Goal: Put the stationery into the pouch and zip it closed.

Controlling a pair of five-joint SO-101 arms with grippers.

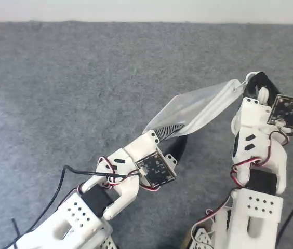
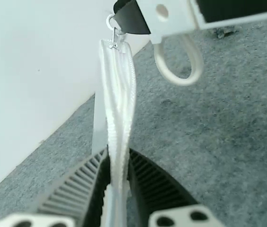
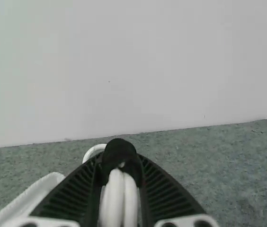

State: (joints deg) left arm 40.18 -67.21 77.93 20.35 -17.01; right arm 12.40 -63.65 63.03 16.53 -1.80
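Left end effector (image 1: 173, 130) clamps one end of the pouch (image 1: 201, 106); right end effector (image 1: 249, 84) pinches the other, by the zipper pull (image 2: 114, 37), above the table (image 1: 58, 93).

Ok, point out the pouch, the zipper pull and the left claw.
pouch (image 1: 201, 106), high view, middle of its clear side.
zipper pull (image 2: 116, 38), left wrist view, its metal tab.
left claw (image 2: 118, 161), left wrist view, midway between its fingertips.

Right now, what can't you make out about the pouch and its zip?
Contents: high view, the pouch is cloudy; stationery inside cannot be told.
Zip: left wrist view, twisted and edge-on; the left gripper covers its near end.
Grip on zipper pull: right wrist view, hidden behind the right gripper.
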